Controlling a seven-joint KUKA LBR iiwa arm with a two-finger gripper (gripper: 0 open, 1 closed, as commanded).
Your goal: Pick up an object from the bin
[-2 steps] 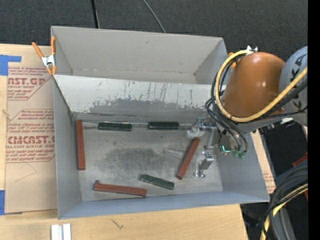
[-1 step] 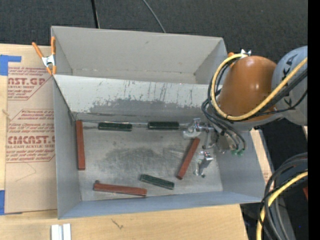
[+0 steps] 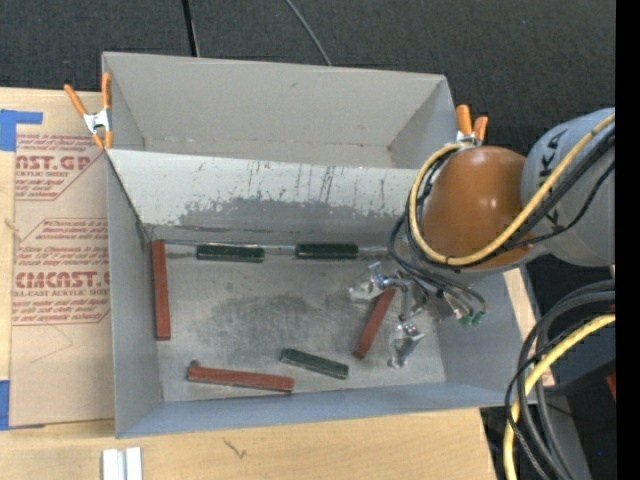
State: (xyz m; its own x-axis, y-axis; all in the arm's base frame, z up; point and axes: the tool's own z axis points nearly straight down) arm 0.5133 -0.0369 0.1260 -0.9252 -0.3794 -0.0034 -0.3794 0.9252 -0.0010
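My gripper (image 3: 386, 318) is low in the bin's right part, with its fingers spread apart and open. One metal fingertip (image 3: 366, 290) is at the upper left, the other (image 3: 403, 348) at the lower right. A short red-brown bar (image 3: 371, 332) lies slanted on the floor between them, its upper end under the gripper; I see no finger pressing on it. A dark green bar (image 3: 314, 364) lies just to the left of it, near the front wall.
A red-brown bar (image 3: 160, 290) lies along the left wall and another (image 3: 240, 378) along the front. Two dark green bars (image 3: 230, 254) (image 3: 327, 251) lie end to end at the foot of the back wall. The arm's orange dome and cables hang over the right rim.
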